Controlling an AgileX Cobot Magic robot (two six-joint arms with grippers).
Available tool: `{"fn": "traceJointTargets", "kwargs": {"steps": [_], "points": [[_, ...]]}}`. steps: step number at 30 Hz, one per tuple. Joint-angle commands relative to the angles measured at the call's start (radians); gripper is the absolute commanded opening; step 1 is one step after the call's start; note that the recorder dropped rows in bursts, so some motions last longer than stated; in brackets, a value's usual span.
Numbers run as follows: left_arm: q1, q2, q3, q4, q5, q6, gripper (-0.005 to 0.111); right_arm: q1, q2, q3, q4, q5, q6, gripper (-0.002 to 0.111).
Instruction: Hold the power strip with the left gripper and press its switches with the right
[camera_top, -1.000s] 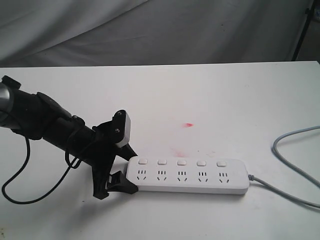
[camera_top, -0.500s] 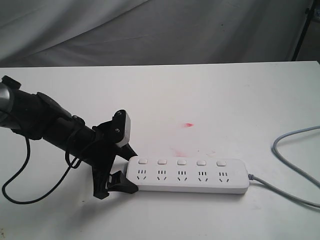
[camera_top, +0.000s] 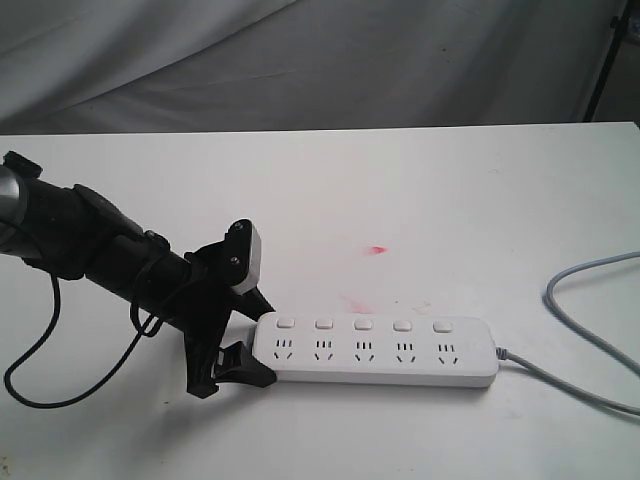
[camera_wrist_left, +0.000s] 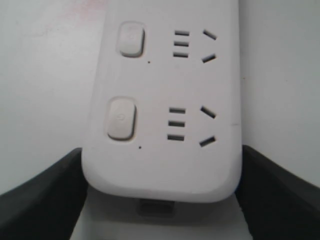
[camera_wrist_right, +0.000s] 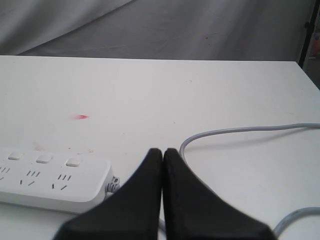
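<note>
The white power strip (camera_top: 375, 352) lies flat near the table's front, with its grey cord (camera_top: 590, 335) leaving the right end. Five white switches (camera_top: 363, 325) run along its far edge. My left gripper (camera_top: 260, 340) is at the strip's left end; in the left wrist view its black fingers (camera_wrist_left: 45, 195) press both sides of that end of the power strip (camera_wrist_left: 160, 165), next to two switches (camera_wrist_left: 121, 118). My right gripper (camera_wrist_right: 163, 151) is shut on nothing, above the table near the cord end of the power strip (camera_wrist_right: 50, 180). It does not show in the exterior view.
A red smear (camera_top: 376, 249) marks the white table behind the strip. The cord loops off the right edge and back (camera_wrist_right: 240, 131). A loose black cable (camera_top: 40, 370) hangs from the left arm. Grey cloth hangs behind, with a black stand (camera_top: 605, 60) at the far right.
</note>
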Motion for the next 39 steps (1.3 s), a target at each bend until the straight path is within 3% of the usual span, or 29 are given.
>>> {"fn": "traceJointTargets", "kwargs": {"steps": [1, 12, 21, 34, 39], "points": [[-0.003, 0.001, -0.006, -0.010, -0.033, 0.001, 0.000, -0.002, -0.005, 0.004, -0.002, -0.001, 0.002, 0.000], [-0.003, 0.001, -0.006, -0.010, -0.033, 0.001, 0.000, -0.002, -0.005, 0.004, -0.005, -0.017, 0.002, 0.000], [-0.003, 0.001, -0.006, -0.010, -0.033, 0.001, 0.000, -0.002, -0.005, 0.004, -0.005, -0.558, 0.002, 0.000], [-0.003, 0.001, -0.006, -0.010, -0.033, 0.001, 0.000, -0.002, -0.005, 0.004, -0.005, -0.580, 0.002, 0.000], [-0.003, 0.001, -0.006, -0.010, -0.033, 0.001, 0.000, -0.002, -0.005, 0.004, 0.048, -0.800, 0.117, 0.000]]}}
